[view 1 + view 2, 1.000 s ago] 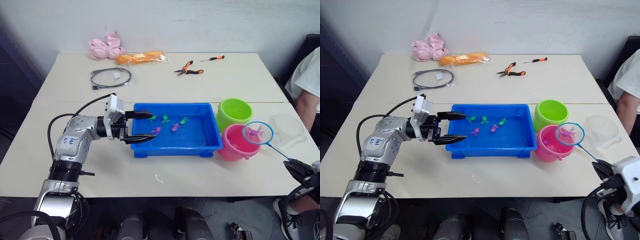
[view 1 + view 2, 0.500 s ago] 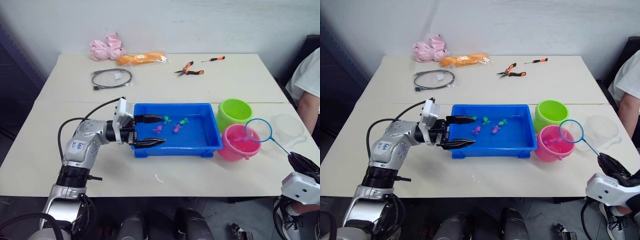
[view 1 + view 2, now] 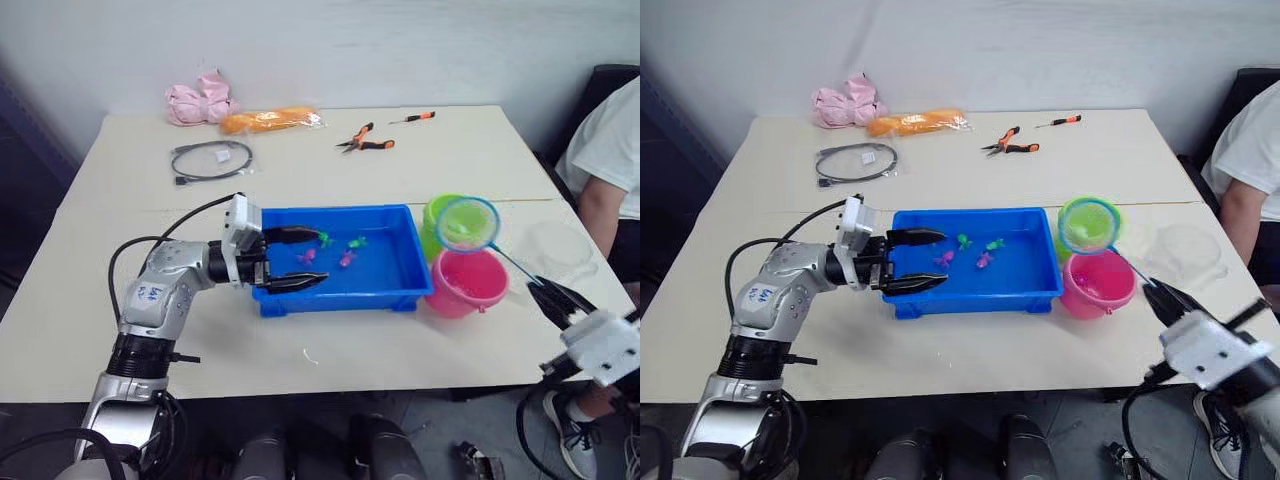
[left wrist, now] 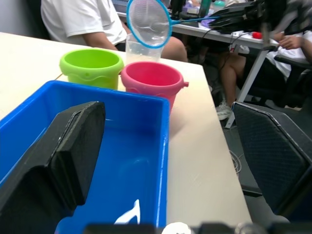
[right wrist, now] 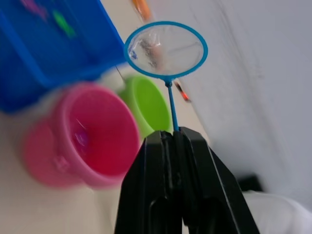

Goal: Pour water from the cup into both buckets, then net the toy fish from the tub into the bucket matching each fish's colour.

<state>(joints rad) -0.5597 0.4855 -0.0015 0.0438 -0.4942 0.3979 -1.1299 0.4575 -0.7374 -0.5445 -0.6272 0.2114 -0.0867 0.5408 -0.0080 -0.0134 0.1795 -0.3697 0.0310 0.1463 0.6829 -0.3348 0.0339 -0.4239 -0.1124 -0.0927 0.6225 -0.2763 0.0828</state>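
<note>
Protruding from right fingers (image 5: 176, 139), seemingly: net (image 5: 165, 49).

Only one marking shows: a small white sticker with blue handwriting on the left arm's grey upper casing (image 3: 150, 292); the characters are too small to make out. No print, brand or number can be read on the blue tub (image 3: 400, 290), the lime green bucket (image 4: 91, 66), the pink bucket (image 4: 152, 80), the net (image 5: 165, 48), or the packages at the far edge of the tabletop (image 3: 470, 150)
</note>
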